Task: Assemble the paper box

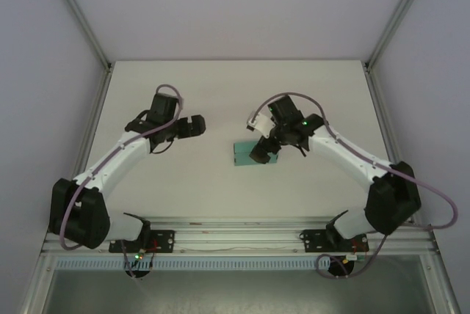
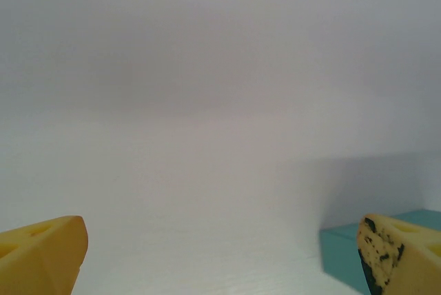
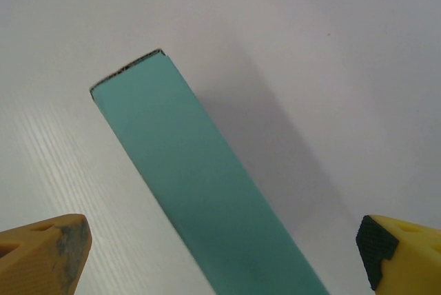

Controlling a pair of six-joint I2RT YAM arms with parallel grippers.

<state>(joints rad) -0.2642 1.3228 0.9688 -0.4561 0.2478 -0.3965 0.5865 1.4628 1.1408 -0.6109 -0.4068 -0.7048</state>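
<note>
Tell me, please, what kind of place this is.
Likely a robot test cell in a lab: left arm and right arm bolted to a rail, plain walls around a white table, one paper box.

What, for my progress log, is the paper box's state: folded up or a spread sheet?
Folded up: the paper box lies on the table as a rectangular block, no flaps spread.

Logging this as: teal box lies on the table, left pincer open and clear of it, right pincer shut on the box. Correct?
No: the right pincer is open. The right wrist view shows its yellow fingers wide apart on either side of the box, not touching it. The rest stands: the box lies on the table, left pincer open and clear of it.
</note>
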